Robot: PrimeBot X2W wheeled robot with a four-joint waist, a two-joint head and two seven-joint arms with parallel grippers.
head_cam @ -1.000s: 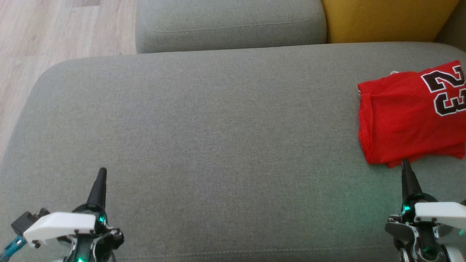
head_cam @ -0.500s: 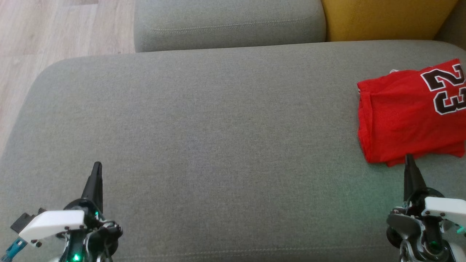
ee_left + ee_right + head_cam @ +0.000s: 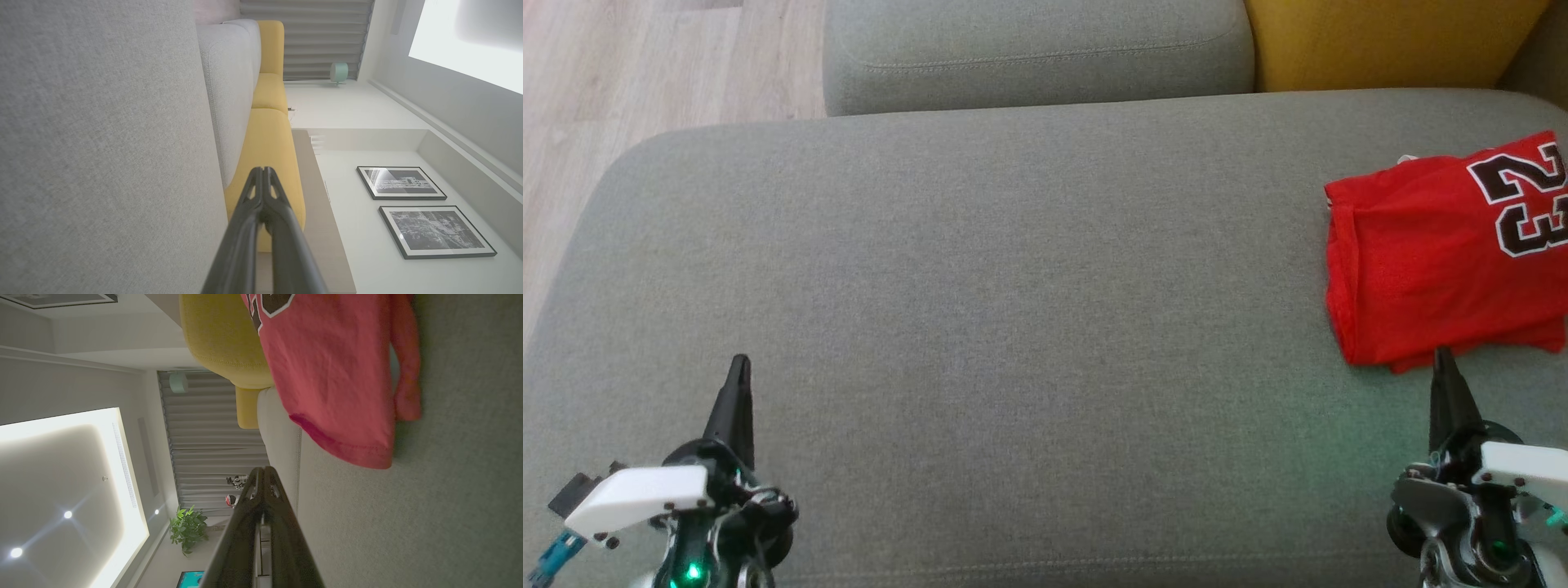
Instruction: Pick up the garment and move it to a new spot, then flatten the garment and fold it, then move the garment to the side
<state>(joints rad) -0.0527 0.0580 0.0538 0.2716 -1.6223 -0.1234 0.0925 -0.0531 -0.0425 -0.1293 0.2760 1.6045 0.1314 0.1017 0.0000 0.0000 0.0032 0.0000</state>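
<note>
Red garment (image 3: 1437, 269) lies folded on the grey seat cushion (image 3: 1013, 286), at the cushion's far right end, its right part cut by the frame edge. 23 print (image 3: 1527, 208) in black with white outline faces up on the garment's right half. Layered hems show along the side toward the cushion's front edge; a bit of white peeks out at the side toward the cushion's back.

Right claw (image 3: 1444, 359) is closed, fingers pressed together, empty, over the cushion's front right part, tip pointing at the garment's near hem. Tip looks just short of the fabric, maybe touching, hard to tell from the head view. Right wrist view shows the closed tip (image 3: 261, 470) with the garment (image 3: 335, 375) ahead, a gap of cushion between.

Left claw (image 3: 739, 363) is closed too, empty, over the cushion's front left part, well apart from the garment. Left wrist view: tips (image 3: 261, 170) together.

Grey back cushion (image 3: 1037, 49) sits behind the seat cushion, yellow cushion (image 3: 1380, 41) behind its right part. Wood floor (image 3: 621, 82) lies off the cushion's left end.
</note>
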